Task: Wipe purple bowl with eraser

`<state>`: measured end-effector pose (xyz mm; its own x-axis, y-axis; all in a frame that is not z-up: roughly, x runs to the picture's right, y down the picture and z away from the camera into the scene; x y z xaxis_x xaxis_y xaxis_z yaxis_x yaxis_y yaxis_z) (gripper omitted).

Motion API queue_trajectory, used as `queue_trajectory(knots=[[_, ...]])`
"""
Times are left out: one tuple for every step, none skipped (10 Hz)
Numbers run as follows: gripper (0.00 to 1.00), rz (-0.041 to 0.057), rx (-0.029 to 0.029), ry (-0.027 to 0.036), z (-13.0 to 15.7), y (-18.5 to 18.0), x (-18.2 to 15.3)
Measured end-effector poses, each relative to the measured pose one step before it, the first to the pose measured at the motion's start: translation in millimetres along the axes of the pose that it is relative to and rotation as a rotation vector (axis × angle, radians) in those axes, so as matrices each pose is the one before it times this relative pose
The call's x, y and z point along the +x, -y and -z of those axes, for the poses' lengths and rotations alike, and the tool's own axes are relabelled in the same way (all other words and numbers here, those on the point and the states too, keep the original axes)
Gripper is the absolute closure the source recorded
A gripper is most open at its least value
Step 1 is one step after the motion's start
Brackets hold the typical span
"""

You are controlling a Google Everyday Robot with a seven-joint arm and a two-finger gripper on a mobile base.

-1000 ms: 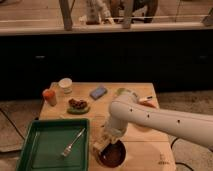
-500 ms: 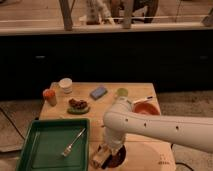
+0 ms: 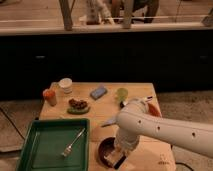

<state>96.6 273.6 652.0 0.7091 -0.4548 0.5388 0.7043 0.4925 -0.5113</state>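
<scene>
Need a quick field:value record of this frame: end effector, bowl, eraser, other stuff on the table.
end effector: low at the table's front edge, at the purple bowl, around
eraser: pale block at the end effector tip, over the bowl's near rim
purple bowl: right of the green tray, partly hidden by the arm
green tray: front left, holds a fork
behind: green dish with brown food, blue-grey pad, white cup
</scene>
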Motion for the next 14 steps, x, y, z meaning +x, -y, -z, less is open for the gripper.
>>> queue_trajectory(knots=[[0.95,-0.00141,0.00402,-0.00706,2.21,6.69,5.88],[0.95,0.00639,0.00092,-0.00989,1.69,9.77,6.55],[0.95,0.01323,0.00563,-0.00609,1.34,14.68,6.27],[0.95,0.03069,0.00757,-0.00150,-0.75,16.96,-1.29],[0.95,0.03056,0.00754,0.00474,-1.31,10.62,-6.93],[0.95,0.03610,0.01010,0.00693,-0.66,10.74,-10.35],[0.95,0.02137,0.00612,0.00725,-0.90,3.58,-8.19],[0.95,0.02242,-0.00624,0.01046,-1.74,-5.67,-15.33],[0.95,0.00806,-0.00513,0.00702,-1.40,-7.23,-13.36],[0.95,0.00372,-0.00524,0.00372,-0.90,-5.88,-10.68],[0.95,-0.00670,-0.01135,0.00477,-1.64,-12.05,-12.45],[0.95,-0.01345,-0.01333,0.00035,-1.02,-11.41,-4.97],[0.95,-0.01607,-0.01072,-0.00115,-1.23,-9.26,0.19],[0.95,-0.04213,-0.02186,-0.00674,-1.04,-17.66,9.92]])
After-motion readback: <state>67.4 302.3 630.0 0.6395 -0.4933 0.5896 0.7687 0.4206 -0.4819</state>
